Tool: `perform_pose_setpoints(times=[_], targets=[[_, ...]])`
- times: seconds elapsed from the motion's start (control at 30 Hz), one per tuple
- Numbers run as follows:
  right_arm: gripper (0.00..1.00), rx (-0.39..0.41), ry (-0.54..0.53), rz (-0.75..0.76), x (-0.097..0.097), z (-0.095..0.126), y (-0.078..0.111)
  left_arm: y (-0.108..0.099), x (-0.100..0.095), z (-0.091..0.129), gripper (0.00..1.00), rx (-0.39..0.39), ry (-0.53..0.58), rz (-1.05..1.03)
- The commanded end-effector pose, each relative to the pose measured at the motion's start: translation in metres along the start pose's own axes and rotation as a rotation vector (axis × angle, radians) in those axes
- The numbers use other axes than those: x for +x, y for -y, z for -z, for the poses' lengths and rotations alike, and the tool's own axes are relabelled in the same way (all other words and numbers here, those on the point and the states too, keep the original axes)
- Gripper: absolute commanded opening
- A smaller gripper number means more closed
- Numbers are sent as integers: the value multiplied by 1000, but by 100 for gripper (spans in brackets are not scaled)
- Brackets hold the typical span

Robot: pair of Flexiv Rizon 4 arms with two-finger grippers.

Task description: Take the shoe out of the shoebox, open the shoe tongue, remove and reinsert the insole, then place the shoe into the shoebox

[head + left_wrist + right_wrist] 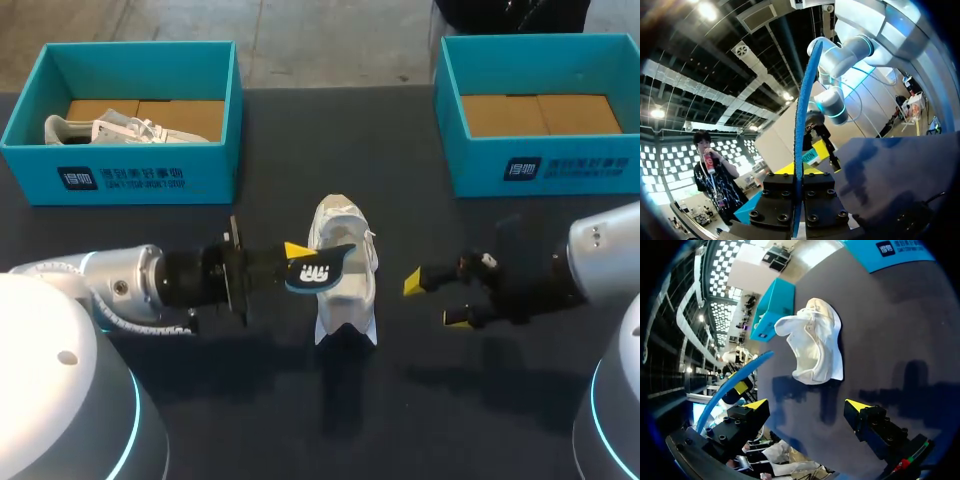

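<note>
A white shoe [345, 300] sits on the dark tabletop [250, 400], in the middle, between the 2 hands. It is out of both boxes.

The left hand [300, 262] comes in from the left side. Its 2 fingers are pressed together on the insole [320, 270] — a thin, bendy piece that is blue and black with a white pattern. In the head view the insole reaches over the left side of the shoe. In the left wrist view the left hand [799, 172] pinches the insole [802, 110] by one end, and it sticks out ahead of the fingers, seen edge on as a thin blue curve.

The right hand [435, 302] is to the right of the shoe, apart from it. Its fingers are spread wide and hold nothing. In the right wrist view the shoe [815, 345] lies ahead of the right hand [807, 406], with its opening showing. The insole [732, 382] is off to one side there, with a gap between it and the shoe.

At the far side of the tabletop stand 2 blue-green boxes. The left shoebox [120, 175] has a second shoe [110, 130] in it. The right shoebox [545, 165] shows only its brown card floor.
</note>
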State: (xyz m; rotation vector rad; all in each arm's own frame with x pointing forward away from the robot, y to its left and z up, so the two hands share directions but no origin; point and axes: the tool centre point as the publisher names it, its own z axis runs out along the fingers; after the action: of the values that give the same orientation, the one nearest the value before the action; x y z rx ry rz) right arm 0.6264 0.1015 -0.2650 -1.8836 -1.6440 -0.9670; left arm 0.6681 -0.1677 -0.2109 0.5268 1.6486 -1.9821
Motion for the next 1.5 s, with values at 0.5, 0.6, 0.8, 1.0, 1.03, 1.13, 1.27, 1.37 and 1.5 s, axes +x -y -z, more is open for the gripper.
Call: perform_pose_setpoints(times=[0.5, 0.6, 0.8, 1.0, 1.03, 1.13, 1.27, 1.37, 1.5], targets=[[100, -26, 78, 172, -11, -18, -5, -15, 12, 2, 0, -6, 4, 33], [100, -26, 127, 232, -17, -24, -7, -17, 14, 2, 0, -10, 4, 39], [100, 2, 156, 290, -23, -40, -19, -22, 16, 3, 0, -18, 11, 46], [100, 30, 163, 330, -26, -55, -32, -25, 18, 2, 0, -16, 9, 50], [100, 31, 166, 330, -27, -57, -33, -26, 19, 2, 0, -14, 12, 56], [100, 38, 162, 332, -30, -63, -35, -27, 21, 0, 0, -12, 11, 58], [100, 45, 165, 334, -33, -68, -35, -31, 23, 0, 0, -5, 16, 75], [100, 42, 164, 333, -36, -67, -34, -34, 24, 1, 0, -5, 10, 79], [100, 44, 165, 333, -41, -66, -32, -36, 23, 1, 0, 2, 15, 90]])
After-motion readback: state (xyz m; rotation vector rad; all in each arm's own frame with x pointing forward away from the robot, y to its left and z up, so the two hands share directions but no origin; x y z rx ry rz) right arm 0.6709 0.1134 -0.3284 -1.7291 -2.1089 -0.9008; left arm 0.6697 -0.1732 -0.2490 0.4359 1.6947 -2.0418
